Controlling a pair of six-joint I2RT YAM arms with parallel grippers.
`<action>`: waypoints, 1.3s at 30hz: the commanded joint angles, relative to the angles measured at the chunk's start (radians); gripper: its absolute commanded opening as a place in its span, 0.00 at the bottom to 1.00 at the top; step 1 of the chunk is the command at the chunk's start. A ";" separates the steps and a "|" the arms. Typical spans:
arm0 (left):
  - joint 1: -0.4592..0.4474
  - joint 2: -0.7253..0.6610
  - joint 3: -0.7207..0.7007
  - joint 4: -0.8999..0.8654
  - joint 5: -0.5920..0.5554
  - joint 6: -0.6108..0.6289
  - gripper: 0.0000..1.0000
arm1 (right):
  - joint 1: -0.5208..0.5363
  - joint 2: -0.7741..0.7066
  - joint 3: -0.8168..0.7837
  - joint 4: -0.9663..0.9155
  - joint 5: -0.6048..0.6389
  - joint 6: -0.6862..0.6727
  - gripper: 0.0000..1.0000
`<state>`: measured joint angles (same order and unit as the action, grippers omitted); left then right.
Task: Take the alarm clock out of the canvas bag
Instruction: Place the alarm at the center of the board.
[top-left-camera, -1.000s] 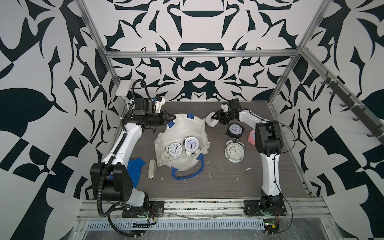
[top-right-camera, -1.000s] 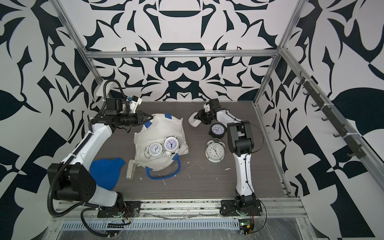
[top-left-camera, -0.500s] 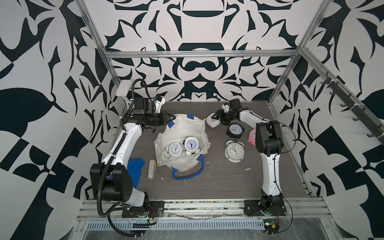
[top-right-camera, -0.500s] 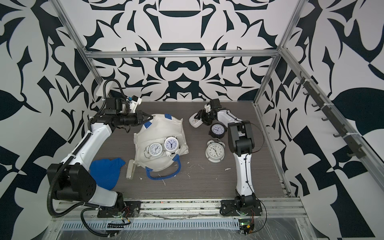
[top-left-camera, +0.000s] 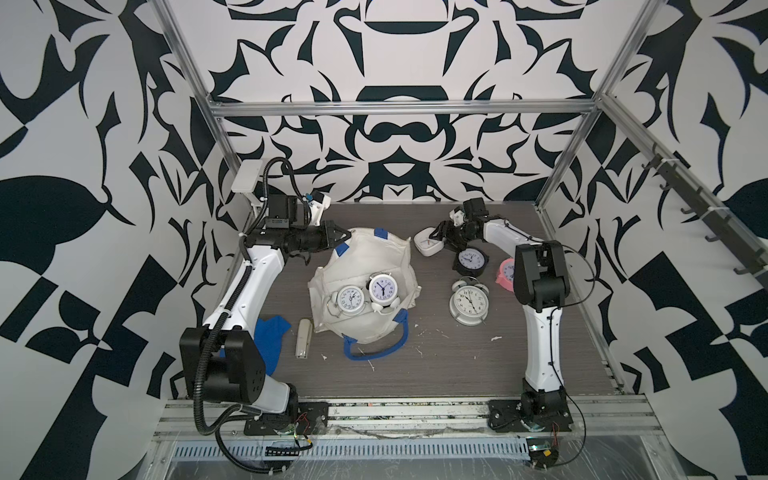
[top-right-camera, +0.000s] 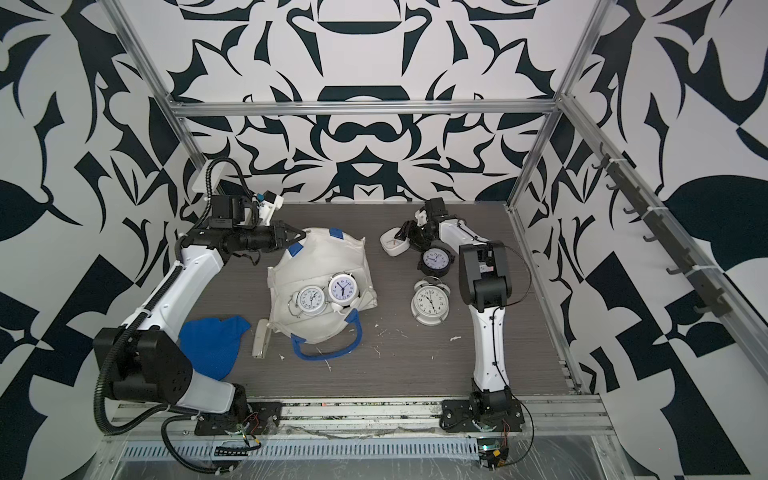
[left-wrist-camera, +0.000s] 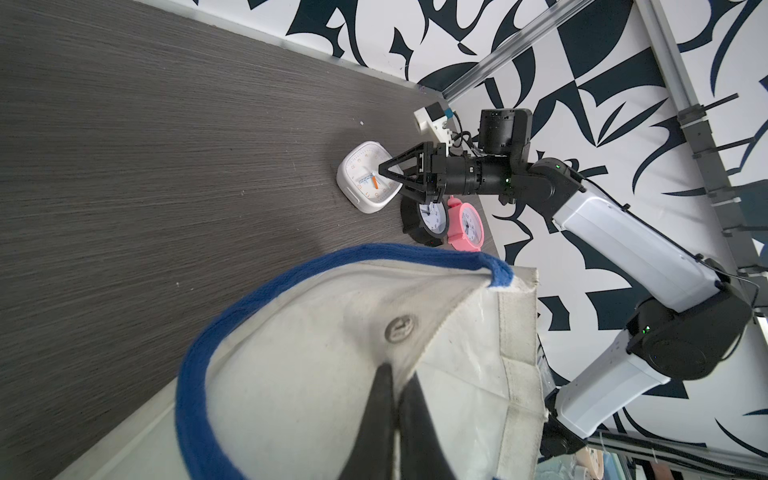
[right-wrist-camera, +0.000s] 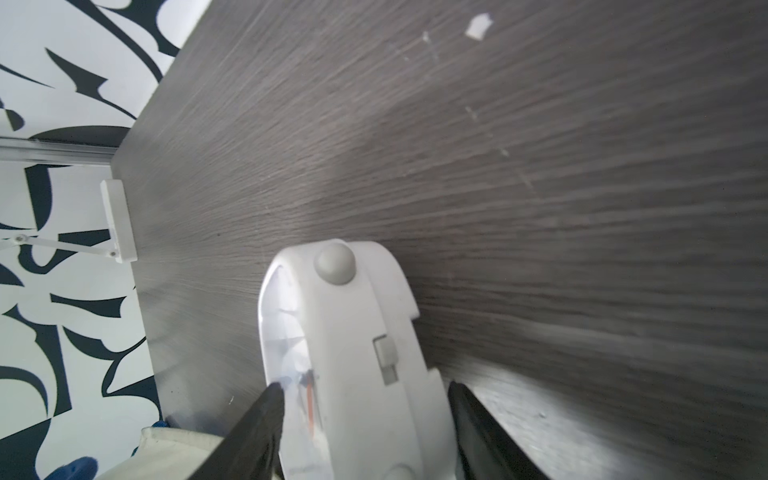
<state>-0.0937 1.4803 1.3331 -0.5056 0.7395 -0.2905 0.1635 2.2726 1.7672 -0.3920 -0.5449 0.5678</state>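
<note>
The canvas bag (left-wrist-camera: 311, 374) is pinched by the closed left pincer (left-wrist-camera: 397, 376). The white alarm clock (left-wrist-camera: 368, 176), straddled by the spread right pincer (left-wrist-camera: 390, 178), may be dragged.

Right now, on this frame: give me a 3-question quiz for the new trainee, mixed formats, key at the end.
1. True or false: the left gripper is shut on the rim of the canvas bag.
2. How many alarm clocks lie inside the bag? A) one B) two C) four
3. Which clock do the open jaws of the right gripper straddle?

Key
1. True.
2. B.
3. The white square clock, which is outside the bag.
</note>
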 joint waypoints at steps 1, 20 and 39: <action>0.006 -0.040 0.025 0.014 0.015 0.007 0.00 | -0.004 -0.059 0.011 -0.016 0.017 -0.027 0.66; 0.006 -0.034 0.035 0.008 0.003 0.012 0.00 | -0.014 -0.305 0.084 -0.243 0.119 -0.165 0.66; -0.081 -0.053 0.038 0.098 -0.076 -0.009 0.00 | 0.485 -0.638 0.202 -0.497 0.084 -0.606 0.63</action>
<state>-0.1703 1.4769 1.3445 -0.4801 0.6392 -0.3000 0.6064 1.6573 1.9884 -0.8268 -0.4637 0.0605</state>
